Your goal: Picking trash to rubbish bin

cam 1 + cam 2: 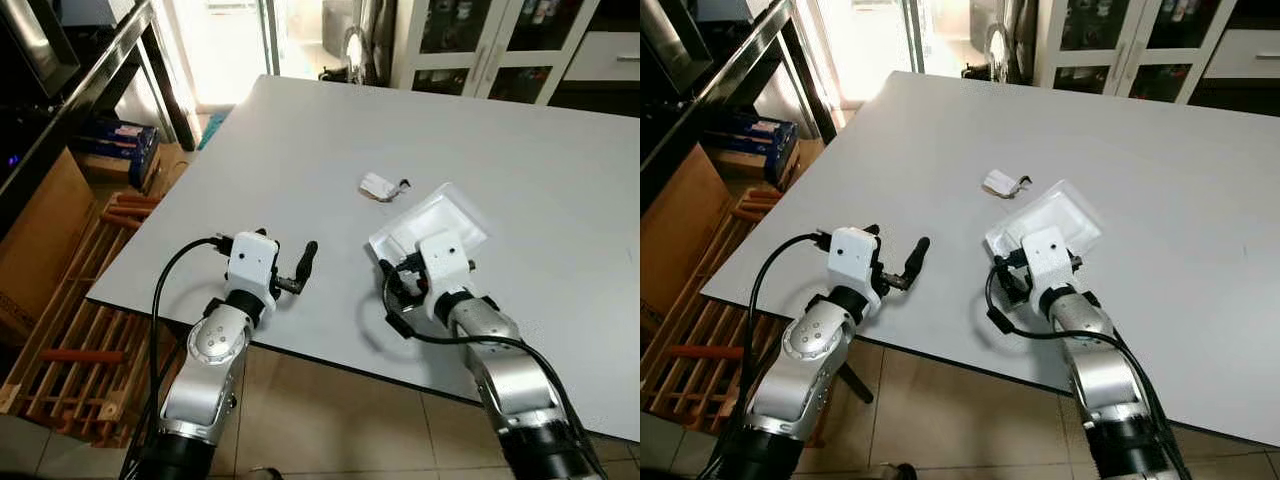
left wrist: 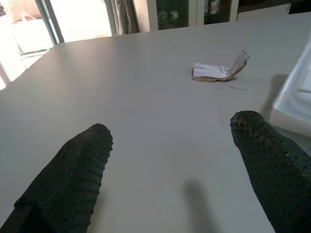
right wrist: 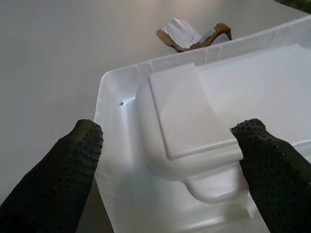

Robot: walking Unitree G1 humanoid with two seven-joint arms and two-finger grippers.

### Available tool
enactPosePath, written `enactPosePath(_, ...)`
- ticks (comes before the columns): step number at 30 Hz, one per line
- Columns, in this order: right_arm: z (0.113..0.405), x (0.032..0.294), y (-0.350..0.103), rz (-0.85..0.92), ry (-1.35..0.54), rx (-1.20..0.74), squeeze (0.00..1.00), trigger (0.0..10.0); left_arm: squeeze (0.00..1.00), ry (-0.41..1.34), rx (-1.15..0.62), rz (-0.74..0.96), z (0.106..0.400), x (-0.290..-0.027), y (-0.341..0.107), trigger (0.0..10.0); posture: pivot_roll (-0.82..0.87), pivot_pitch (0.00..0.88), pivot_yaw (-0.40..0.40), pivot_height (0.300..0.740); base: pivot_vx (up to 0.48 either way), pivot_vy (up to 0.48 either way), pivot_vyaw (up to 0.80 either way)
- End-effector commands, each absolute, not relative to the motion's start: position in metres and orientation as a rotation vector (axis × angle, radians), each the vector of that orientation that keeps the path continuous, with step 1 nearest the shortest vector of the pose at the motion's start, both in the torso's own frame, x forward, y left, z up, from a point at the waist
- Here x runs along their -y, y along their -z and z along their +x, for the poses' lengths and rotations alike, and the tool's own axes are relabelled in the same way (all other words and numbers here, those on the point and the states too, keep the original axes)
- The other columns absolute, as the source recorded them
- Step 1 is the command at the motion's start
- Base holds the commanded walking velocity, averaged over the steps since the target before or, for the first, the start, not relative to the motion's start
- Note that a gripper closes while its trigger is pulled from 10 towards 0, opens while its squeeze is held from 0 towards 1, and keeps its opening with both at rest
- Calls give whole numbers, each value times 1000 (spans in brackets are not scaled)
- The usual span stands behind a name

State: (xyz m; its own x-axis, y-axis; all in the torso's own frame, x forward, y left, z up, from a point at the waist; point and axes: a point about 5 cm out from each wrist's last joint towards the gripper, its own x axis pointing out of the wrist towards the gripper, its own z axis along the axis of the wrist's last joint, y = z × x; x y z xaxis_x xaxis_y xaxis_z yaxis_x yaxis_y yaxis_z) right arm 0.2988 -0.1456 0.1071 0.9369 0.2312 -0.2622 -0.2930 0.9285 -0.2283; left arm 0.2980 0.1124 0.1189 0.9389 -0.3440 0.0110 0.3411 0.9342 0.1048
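Head view: white foam tray point(image 1: 440, 222) lies on the bench point(image 1: 300, 150) at 12 o'clock from my right hand point(image 1: 400, 281); crumpled wrapper point(image 1: 380, 186) beyond.

Left wrist: left hand point(image 2: 170, 160) wide, empty, farther off.

Right wrist: fingers point(image 3: 58, 170) spread wide, straddling the tray's near corner.
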Motion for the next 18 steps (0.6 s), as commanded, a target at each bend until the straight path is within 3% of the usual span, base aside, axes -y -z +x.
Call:
enactPosePath(1,280,162,-70,-296,-233,-450,0,10000,0,351,27,111,299,-112,-119,10000,-17,117,75,740,0,0,0)
enactPosePath(18,301,155,-162,-331,-105,-7,0,10000,0,353,31,115,300,-112,-120,10000,-16,114,84,740,0,0,0)
